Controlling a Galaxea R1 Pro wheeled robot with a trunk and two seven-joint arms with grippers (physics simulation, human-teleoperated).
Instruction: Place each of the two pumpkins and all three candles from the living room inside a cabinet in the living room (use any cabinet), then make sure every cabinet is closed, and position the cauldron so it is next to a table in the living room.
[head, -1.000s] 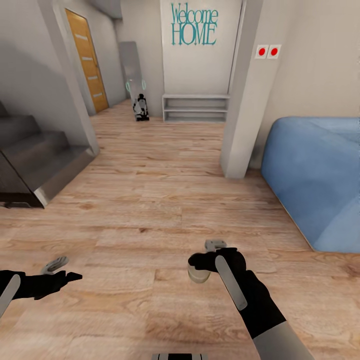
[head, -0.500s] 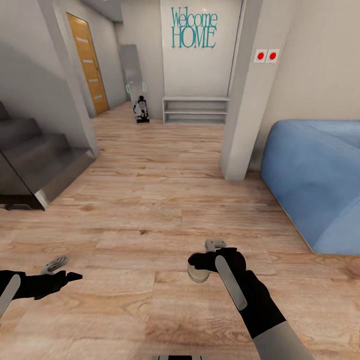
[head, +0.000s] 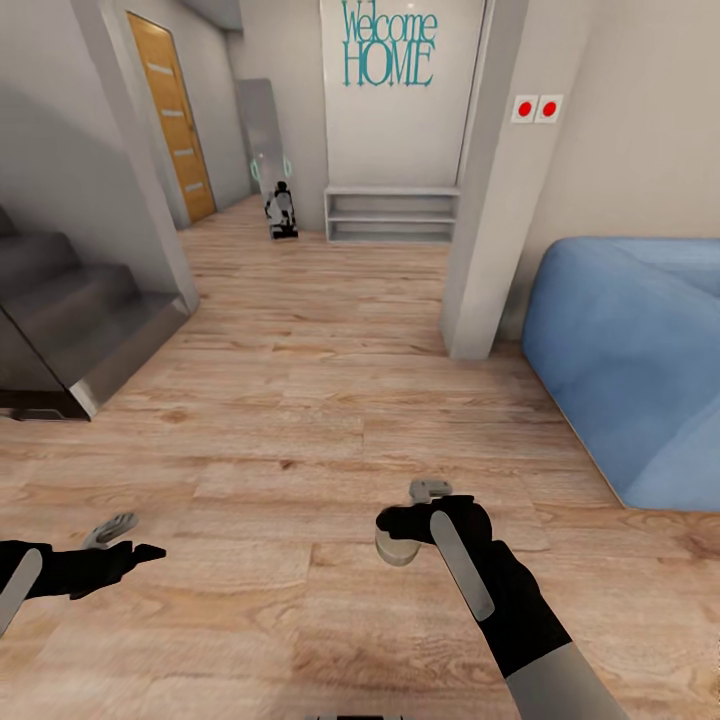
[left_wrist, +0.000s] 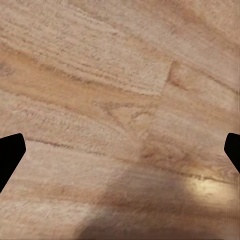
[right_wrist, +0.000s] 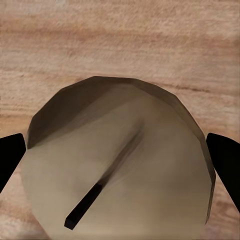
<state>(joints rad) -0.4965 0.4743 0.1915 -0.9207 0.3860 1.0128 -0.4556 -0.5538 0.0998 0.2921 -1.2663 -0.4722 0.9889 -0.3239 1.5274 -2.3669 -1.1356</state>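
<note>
Grey-beige candle (right_wrist: 120, 165) with dark wick (right_wrist: 102, 186) between two black fingertips (right_wrist: 225, 160); wood floor (right_wrist: 120, 40) behind

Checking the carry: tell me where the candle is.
In the head view the candle sits in the right gripper, held above the wooden floor, low and right of centre.

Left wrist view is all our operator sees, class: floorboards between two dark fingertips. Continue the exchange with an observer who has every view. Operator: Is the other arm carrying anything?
Observer: Yes, the right gripper is shut on a grey-beige candle.
Operator: Which way does the candle face?
Observer: Its wick points toward the right wrist camera.
Operator: What lies ahead?
Observer: A blue sofa on the right and grey stairs on the left.
Operator: Any cabinet ahead?
Observer: A pale low shelf unit stands under a Welcome HOME sign.
</note>
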